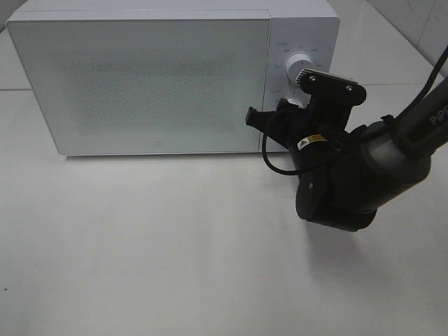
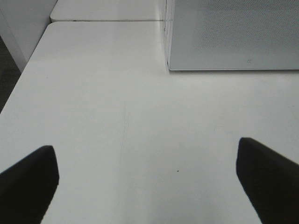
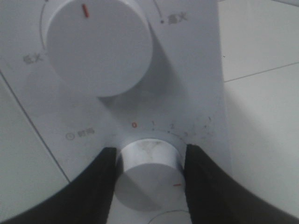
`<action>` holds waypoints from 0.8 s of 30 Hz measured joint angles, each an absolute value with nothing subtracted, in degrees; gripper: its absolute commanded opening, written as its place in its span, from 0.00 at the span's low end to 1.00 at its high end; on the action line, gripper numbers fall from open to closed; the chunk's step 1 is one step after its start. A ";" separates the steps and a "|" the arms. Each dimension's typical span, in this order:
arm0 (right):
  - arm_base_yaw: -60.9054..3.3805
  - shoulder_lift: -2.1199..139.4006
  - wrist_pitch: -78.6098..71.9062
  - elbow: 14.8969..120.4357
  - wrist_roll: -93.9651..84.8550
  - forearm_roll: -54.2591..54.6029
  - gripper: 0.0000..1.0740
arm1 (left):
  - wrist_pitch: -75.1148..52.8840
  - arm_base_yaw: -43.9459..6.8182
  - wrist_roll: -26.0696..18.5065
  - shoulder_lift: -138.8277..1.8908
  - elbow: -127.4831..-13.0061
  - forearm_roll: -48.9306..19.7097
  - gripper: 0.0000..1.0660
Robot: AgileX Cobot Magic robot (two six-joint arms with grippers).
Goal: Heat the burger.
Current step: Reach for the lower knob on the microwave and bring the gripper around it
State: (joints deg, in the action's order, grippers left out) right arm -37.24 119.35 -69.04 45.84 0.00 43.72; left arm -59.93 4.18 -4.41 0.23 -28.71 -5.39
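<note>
The right arm (image 1: 350,182), dark and bulky, is the nearest thing in the high view. It reaches in from the right edge over the white surface (image 1: 175,266) to the microwave oven (image 1: 154,77) at the far side. The right pincer (image 3: 149,163) is at the control panel (image 3: 196,93) on the microwave's right end, half closed around the timer dial (image 3: 148,179). One black finger (image 3: 100,186) presses each side of the dial, so the dial is gripped between them. The dial's small red mark is turned away from the orange 0 on the printed scale. Just beyond it on the panel is the larger upper knob (image 3: 98,46), untouched, with its own red line near its rim.

The microwave's frosted door (image 1: 140,84) is flush with the body and closed. Nothing can be made out through it.

The left pincer (image 2: 145,154) hangs above bare surface on the left, near the microwave's left front corner. Its two dark fingers (image 2: 28,182) are spread as wide as they go, with nothing between them.

The burger shows in none of the three views, so I cannot tell where it is.
</note>
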 measured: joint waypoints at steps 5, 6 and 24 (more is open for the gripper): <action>-37.24 119.35 -69.04 45.84 9.97 43.89 0.10 | -59.93 4.18 -4.41 0.23 -28.71 -5.39 0.92; -37.24 119.35 -69.04 45.84 9.97 43.89 0.10 | -59.93 4.18 -4.41 0.23 -28.71 -5.39 0.92; -37.24 119.52 -69.21 45.84 41.54 44.63 0.10 | -59.93 4.18 -4.41 0.23 -28.71 -5.39 0.92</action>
State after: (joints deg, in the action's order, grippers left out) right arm -37.24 119.52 -69.21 45.84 41.54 44.63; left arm -59.93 4.18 -4.41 0.23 -28.71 -5.39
